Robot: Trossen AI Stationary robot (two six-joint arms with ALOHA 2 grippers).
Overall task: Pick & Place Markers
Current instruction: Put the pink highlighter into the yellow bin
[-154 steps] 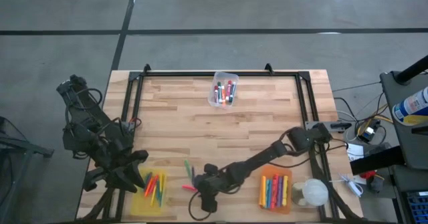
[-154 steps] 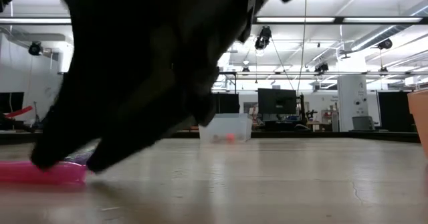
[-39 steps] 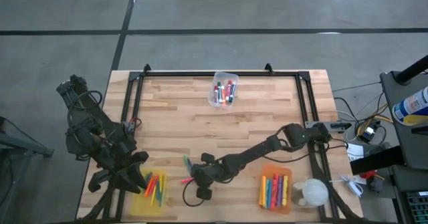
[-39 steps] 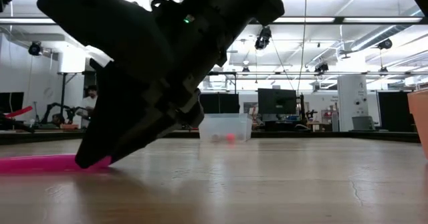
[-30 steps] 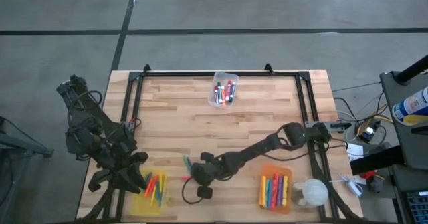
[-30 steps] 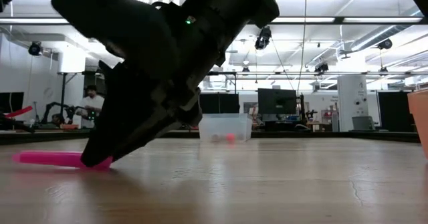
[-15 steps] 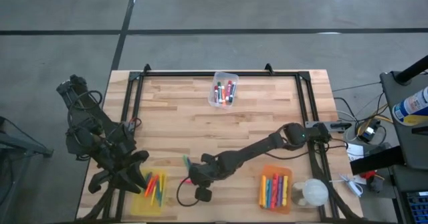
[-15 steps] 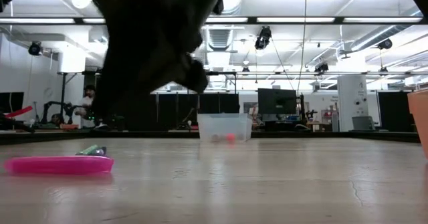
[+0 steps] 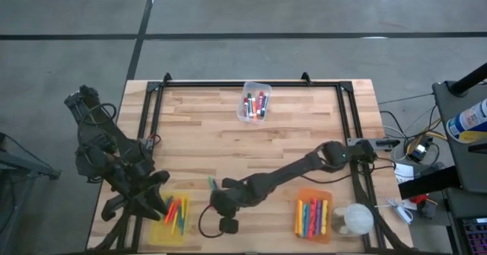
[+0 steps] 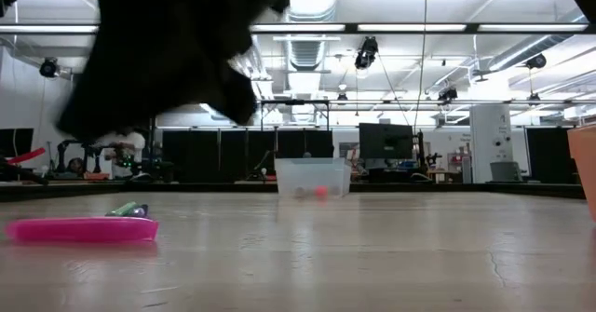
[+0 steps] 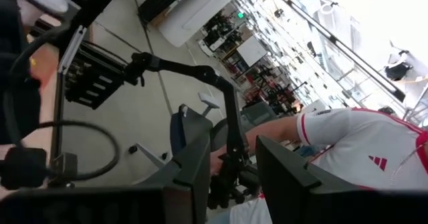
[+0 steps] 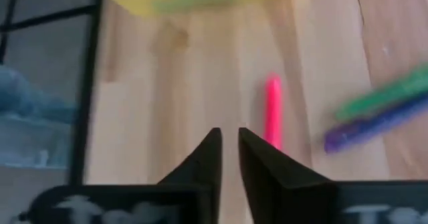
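Two matte black jointed arms, built of blocky segments. The left arm (image 9: 114,164) carries bundled black cables along its links. The right arm (image 9: 289,175) is slimmer, with a looping black cable near its wrist. Each ends in two dark, flat, tapering fingers (image 12: 264,174).

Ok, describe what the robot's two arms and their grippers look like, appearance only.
Both arms are dark, nearly black, built of jointed segments. The left arm is bulky, with loose black cables looped along it. The right arm is long and slim, and a black cable curls off near its wrist. The right gripper has two flat, dark, wedge-shaped fingers tapering to points. The left gripper has two broad, dark, blocky fingers. Pale markings show on the right gripper's finger mounts.
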